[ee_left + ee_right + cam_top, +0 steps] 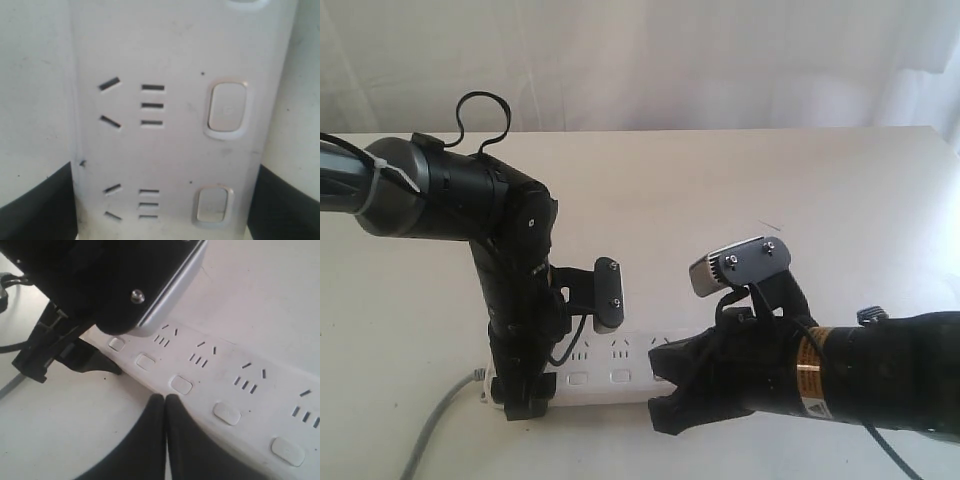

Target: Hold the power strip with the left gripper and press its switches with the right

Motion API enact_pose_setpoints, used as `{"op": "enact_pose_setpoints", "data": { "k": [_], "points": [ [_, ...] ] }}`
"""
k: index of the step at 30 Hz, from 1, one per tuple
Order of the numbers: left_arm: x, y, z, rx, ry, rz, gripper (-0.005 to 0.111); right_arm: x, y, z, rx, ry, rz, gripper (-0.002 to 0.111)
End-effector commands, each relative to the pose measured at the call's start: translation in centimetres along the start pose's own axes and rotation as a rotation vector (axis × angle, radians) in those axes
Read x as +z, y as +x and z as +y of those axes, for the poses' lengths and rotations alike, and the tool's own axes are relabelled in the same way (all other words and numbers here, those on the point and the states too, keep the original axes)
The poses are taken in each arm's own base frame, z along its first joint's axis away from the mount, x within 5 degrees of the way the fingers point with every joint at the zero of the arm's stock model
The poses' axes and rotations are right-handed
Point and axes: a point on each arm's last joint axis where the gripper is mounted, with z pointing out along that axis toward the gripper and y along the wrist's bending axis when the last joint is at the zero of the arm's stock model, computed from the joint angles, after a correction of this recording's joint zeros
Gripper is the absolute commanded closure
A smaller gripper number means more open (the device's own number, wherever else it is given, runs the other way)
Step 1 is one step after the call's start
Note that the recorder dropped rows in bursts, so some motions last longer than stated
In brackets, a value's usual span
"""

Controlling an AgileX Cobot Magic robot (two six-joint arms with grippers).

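The white power strip (610, 372) lies flat near the table's front edge, and its grey cord (435, 425) leaves its left end. My left gripper (523, 385) comes down over that left end. In the left wrist view the power strip (175, 50) fills the gap and both black jaws press on its long sides. My right gripper (165, 398) is shut with nothing in it, tips at the strip's front edge just short of the third of the switches (181, 384). In the exterior view the right gripper (670, 388) hides the strip's right part.
The strip lies on a white table (770, 200), whose far edge runs along a white curtain. The left arm's small camera module (608, 292) hangs above the strip, close to the right gripper. A thin dark mark (769, 226) lies on the table behind the right arm.
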Motion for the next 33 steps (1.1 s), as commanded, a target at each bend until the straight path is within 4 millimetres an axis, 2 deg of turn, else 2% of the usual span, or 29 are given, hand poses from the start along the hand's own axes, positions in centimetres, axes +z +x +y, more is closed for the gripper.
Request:
{"op": "enact_pose_setpoints", "data": {
  "k": [1,16,26,33],
  "points": [
    [0.8,0.2,-0.8,-0.022,0.057,0.027,0.106,0.8,0.5,-0.2,0.022,-0.014,0.004,0.108],
    [0.8,0.2,-0.8,-0.022,0.055,0.025,0.106,3.1,2.4,-2.0,0.112,0.071,0.054,0.108],
    [0.8,0.2,-0.8,-0.022,0.056,0.027,0.106,3.3,1.6,-2.0,0.12,0.047,-0.048,0.108],
    [0.8,0.2,-0.8,-0.022,0.056,0.027,0.106,3.5,2.0,-2.3,0.136,0.073,-0.023,0.108]
  ]
}}
